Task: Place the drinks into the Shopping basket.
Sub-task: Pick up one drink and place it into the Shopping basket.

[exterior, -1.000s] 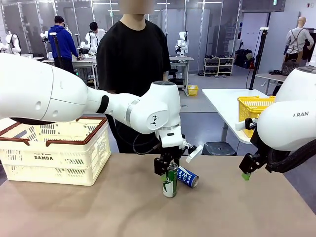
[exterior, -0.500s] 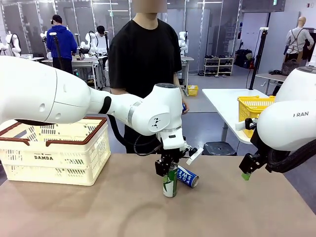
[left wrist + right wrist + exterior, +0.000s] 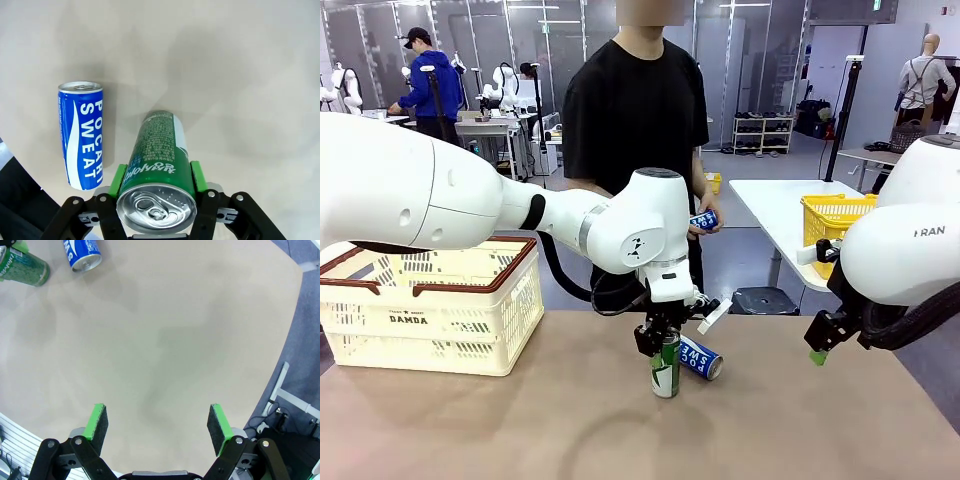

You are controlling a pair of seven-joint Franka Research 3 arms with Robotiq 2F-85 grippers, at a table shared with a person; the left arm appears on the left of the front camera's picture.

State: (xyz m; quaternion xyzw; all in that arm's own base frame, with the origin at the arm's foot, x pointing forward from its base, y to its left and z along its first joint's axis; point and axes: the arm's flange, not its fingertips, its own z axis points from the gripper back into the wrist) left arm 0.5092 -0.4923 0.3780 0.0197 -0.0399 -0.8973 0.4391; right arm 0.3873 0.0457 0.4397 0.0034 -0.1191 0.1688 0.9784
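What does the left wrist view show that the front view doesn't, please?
Left wrist view: the lid of the green can and green pads against its sides. Front view: the DAMDA shopping basket, the right end effector, a person holding a blue can. Both: the left end effector shut on the green can, the Pocari Sweat can lying beside it.

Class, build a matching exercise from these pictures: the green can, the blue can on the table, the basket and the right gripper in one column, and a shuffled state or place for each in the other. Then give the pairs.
Column one
1. green can
2. blue can on the table
3. basket
4. right gripper

Column two
A. open, holding nothing
B. upright, clamped in the left gripper
C. at the table's left end
D. lying on its side

Pairs: 1-B, 2-D, 3-C, 4-A
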